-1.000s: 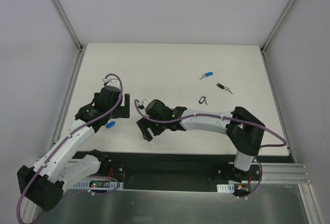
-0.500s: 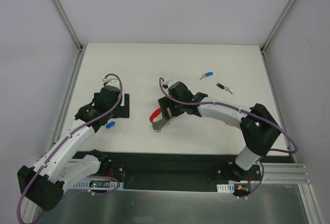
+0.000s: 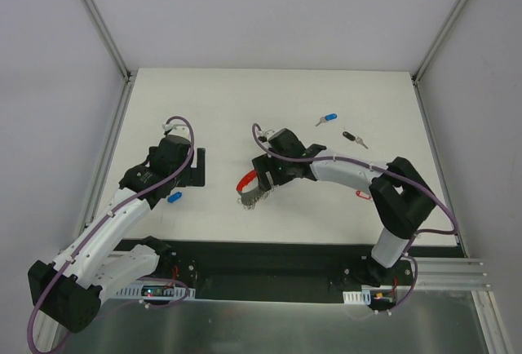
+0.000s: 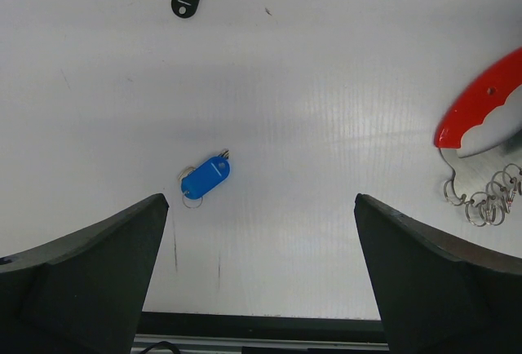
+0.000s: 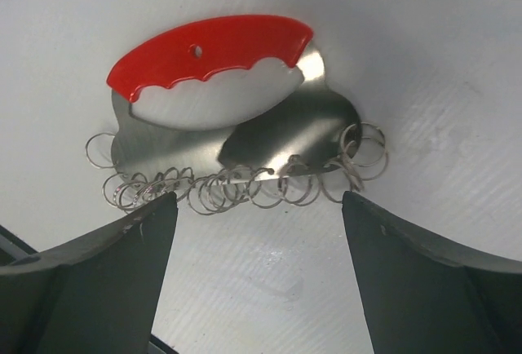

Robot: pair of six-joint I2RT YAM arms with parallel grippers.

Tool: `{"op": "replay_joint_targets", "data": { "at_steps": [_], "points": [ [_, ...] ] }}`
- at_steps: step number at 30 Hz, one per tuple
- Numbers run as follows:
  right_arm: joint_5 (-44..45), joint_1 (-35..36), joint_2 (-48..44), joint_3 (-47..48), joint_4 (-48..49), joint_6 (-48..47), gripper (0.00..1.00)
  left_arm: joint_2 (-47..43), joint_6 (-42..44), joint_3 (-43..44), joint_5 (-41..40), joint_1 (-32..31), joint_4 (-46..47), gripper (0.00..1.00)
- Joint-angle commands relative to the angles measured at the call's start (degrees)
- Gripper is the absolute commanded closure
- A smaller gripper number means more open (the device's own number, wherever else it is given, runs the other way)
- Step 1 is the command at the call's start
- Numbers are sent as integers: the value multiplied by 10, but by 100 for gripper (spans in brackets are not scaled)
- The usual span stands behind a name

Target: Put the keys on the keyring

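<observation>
Beneath my right gripper (image 5: 257, 207) (jaws wide, empty) lies the keyring (image 5: 220, 109), long axis running finger to finger.

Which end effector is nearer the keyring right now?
Right. The right end effector is directly at the keyring, its jaws open over it. The left end effector, also open, sits apart on the keyring's left side, above the blue-tagged key.

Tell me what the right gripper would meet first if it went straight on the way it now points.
The keyring, most likely: it lies centred ahead of the right gripper, whose jaws stand open around that line. How far off it lies is unclear from the wrist view.
</observation>
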Motion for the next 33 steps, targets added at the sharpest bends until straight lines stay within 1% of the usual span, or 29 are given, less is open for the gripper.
{"op": "replay_joint_targets", "data": {
  "at_steps": [1, 3, 9, 15, 20, 25, 30, 33],
  "points": [
    [-22, 34, 6, 11, 0, -6, 14, 1, 9, 1, 6, 6, -3, 1],
    [-26, 53, 8, 16, -3, 13, 15, 0, 9, 1, 6, 7, -3, 1],
    [-36, 107, 20, 32, 1, 29, 14, 0, 10, 1, 10, 8, -3, 1],
    [18, 113, 36, 37, 4, 33, 15, -3, 10, 0, 10, 8, -4, 1],
    [-11, 117, 68, 53, 14, 30, 14, -4, 10, 0, 9, 9, -3, 1],
    [-26, 145, 107, 83, 13, 20, 14, -11, 10, 1, 6, 9, -3, 1],
    [-32, 167, 128, 128, 3, 21, 15, -38, 7, 1, -1, 9, -3, 1],
    [-29, 173, 122, 142, -4, 13, 14, -60, 6, -3, -8, 9, 6, 1]
  ]
}}
